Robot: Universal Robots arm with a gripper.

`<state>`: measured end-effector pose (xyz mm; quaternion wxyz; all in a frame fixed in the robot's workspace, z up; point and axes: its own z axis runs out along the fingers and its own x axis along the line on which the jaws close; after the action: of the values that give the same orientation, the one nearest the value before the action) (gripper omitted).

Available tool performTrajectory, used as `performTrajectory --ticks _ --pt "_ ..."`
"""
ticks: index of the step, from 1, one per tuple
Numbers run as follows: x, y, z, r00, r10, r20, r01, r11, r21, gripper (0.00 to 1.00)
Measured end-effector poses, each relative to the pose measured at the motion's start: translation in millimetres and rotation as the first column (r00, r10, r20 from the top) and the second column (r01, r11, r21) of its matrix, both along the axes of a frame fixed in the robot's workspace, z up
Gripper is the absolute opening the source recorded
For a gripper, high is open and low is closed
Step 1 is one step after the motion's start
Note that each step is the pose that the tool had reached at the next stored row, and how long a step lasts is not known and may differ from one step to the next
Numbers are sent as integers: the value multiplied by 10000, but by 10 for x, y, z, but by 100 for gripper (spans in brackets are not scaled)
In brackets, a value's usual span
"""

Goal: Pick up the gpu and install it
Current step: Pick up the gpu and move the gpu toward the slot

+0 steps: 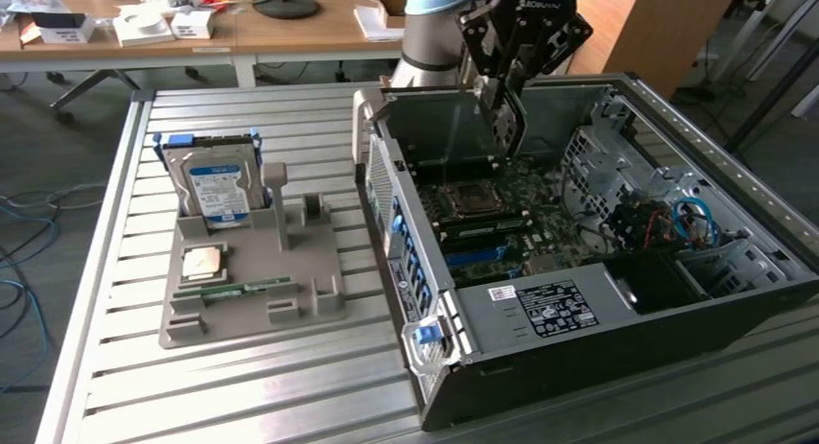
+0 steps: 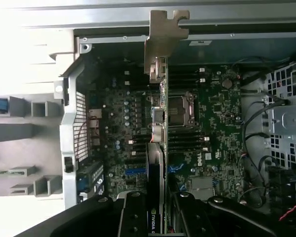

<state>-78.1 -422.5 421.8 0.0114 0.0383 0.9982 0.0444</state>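
Observation:
My gripper (image 1: 507, 91) hangs over the back part of the open computer case (image 1: 601, 353) and is shut on the gpu (image 1: 508, 128). The card hangs below the fingers, on edge, above the motherboard (image 1: 512, 223) and clear of it. In the wrist view the gpu (image 2: 156, 163) shows edge-on, running out from between the black fingers (image 2: 133, 217). Its pale metal bracket (image 2: 162, 47) reaches toward the case's rear wall. The motherboard (image 2: 217, 128) with its processor socket (image 2: 180, 109) and a blue slot (image 2: 135, 172) lies beneath.
On the exterior view's left a grey holder tray (image 1: 320, 300) on the slatted metal table carries an upright hard drive (image 1: 218, 185), a processor chip (image 1: 205, 262) and a memory stick (image 1: 244, 291). Cables and drive cages (image 1: 678, 223) fill the case's right side. Wooden desks stand behind.

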Motion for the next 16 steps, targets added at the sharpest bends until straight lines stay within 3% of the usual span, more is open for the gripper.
performTrajectory --ticks 16 --pt "439 0 0 10000 1 -1 -1 10000 7 26"
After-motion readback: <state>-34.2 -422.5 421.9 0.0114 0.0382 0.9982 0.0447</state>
